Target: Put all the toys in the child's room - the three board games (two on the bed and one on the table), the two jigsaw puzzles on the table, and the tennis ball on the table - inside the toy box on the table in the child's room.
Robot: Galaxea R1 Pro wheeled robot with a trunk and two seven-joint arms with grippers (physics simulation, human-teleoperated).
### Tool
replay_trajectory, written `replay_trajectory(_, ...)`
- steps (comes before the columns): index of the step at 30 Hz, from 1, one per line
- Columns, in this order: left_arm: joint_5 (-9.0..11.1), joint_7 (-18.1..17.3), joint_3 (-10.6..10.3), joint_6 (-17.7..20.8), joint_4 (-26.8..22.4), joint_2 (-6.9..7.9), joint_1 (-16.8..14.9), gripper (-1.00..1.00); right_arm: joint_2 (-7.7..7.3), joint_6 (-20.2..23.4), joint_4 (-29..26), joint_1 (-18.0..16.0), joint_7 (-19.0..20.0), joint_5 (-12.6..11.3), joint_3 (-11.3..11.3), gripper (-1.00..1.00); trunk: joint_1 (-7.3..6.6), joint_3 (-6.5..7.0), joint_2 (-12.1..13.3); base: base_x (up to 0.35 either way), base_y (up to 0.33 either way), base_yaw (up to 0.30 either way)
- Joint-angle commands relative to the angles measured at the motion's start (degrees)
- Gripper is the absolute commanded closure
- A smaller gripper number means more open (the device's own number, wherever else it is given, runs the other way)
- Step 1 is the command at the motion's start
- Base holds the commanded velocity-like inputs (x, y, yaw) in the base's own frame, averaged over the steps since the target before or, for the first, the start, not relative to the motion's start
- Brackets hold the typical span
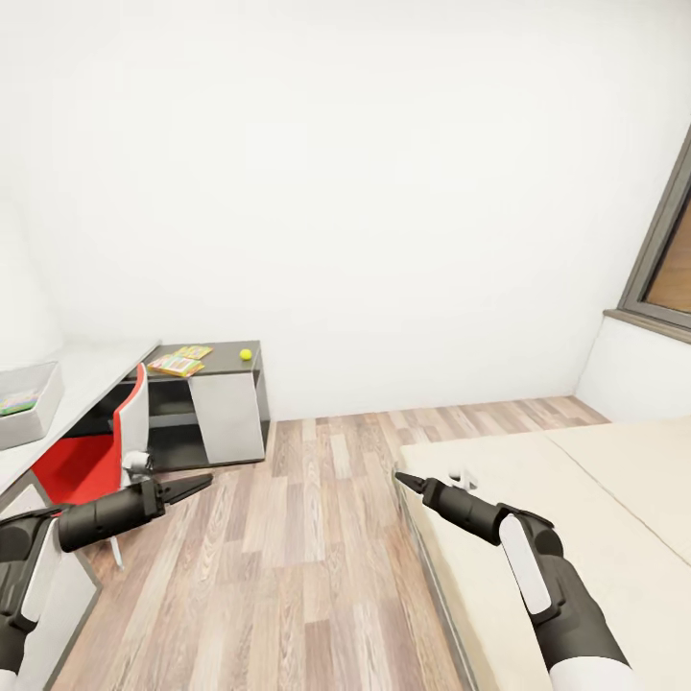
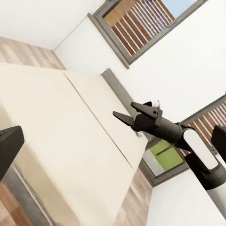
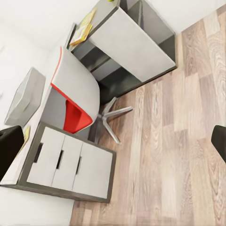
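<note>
A yellow tennis ball [image 1: 246, 354] lies on the dark desk [image 1: 226, 374] against the far wall. Beside it lie two flat colourful boxes [image 1: 177, 364], also seen from the right wrist [image 3: 84, 26]. The grey toy box [image 1: 29, 408] stands on the white table at the left edge, with something colourful inside; it appears again as the toy box [image 3: 26, 96]. My left gripper [image 1: 192, 485] hovers over the floor near the red chair, open and holding nothing. My right gripper [image 1: 408, 480] hangs by the bed's corner, open and holding nothing, and also shows as the right gripper [image 2: 126, 112].
A red and white swivel chair [image 1: 96, 451] stands between the white table and the dark desk. A drawer unit [image 3: 70, 162] sits under the table. The beige bed [image 1: 576, 518] takes up the right side, below a window [image 1: 672, 259]. Wooden floor [image 1: 307, 537] runs between them.
</note>
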Motion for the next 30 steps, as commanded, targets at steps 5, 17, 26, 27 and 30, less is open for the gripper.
replay_trajectory(5, 0.1, -0.1, 0.0, 0.6, 0.0, 0.01, 0.0, -1.00, 0.06, 0.4, 0.0, -0.1, 0.2, 0.0, -0.2, -1.00, 0.04, -0.14, -0.1, -0.095, -0.011, 0.283)
replay_trajectory(17, 0.1, -0.1, 0.1, 0.6, 0.0, 0.06, 0.0, -1.00, 0.06, 0.3, 0.0, -0.1, 0.3, -0.1, -0.2, -1.00, 0.04, -0.14, -0.1, -0.126, -0.011, 0.171)
replay_trajectory(26, 0.1, -0.2, 0.1, 0.6, 0.0, 0.06, 0.0, -1.00, 0.06, 0.3, 0.0, -0.1, 0.3, -0.1, -0.2, -1.00, 0.04, -0.14, -0.1, -0.134, -0.006, 0.008)
replay_trajectory(27, 0.1, -0.2, 0.1, 0.6, 0.0, 0.06, 0.0, -1.00, 0.06, 0.3, 0.0, -0.1, 0.3, -0.1, -0.2, -1.00, 0.04, -0.14, -0.1, -0.105, -0.001, 0.042)
replay_trajectory(30, 0.1, -0.2, 0.1, 0.6, 0.0, 0.06, 0.0, -1.00, 0.06, 0.3, 0.0, -0.1, 0.3, -0.1, -0.2, -1.00, 0.04, -0.14, -0.1, -0.052, 0.000, 0.063)
